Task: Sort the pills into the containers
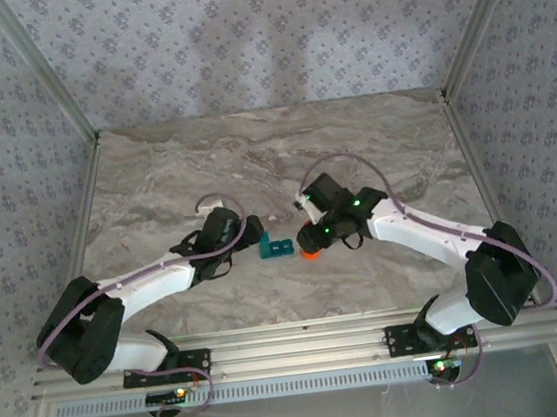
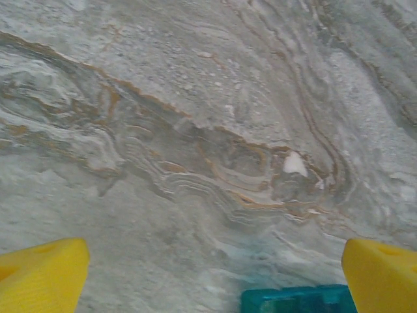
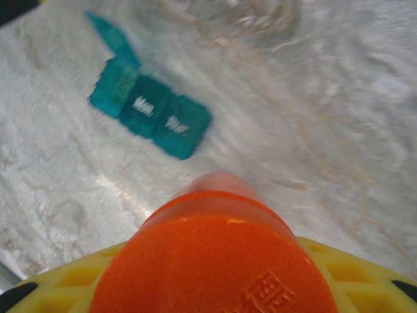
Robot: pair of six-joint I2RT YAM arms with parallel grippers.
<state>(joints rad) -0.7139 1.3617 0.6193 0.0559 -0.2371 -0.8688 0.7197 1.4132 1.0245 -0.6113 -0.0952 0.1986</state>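
The strip (image 1: 275, 248) lies on the table (image 1: 253, 161) between the two grippers, its long axis running roughly left to right, so one end is turned toward each arm. The left gripper (image 1: 246, 238) is spread wide and empty, just beside the strip's left end. In its wrist view the strip is seen at the bottom edge, between the fingers (image 2: 45, 274) and closer to the right one. The right gripper (image 1: 314, 237) is pinched on the bottle (image 3: 215, 261), which is held just off the strip's right end. From that wrist the strip is seen ahead and to the left, lying diagonally. One lid (image 3: 112, 34) is raised at the far end, and the two nearer compartments are closed. The bottle would probably have to be carried across these two to reach the open one.
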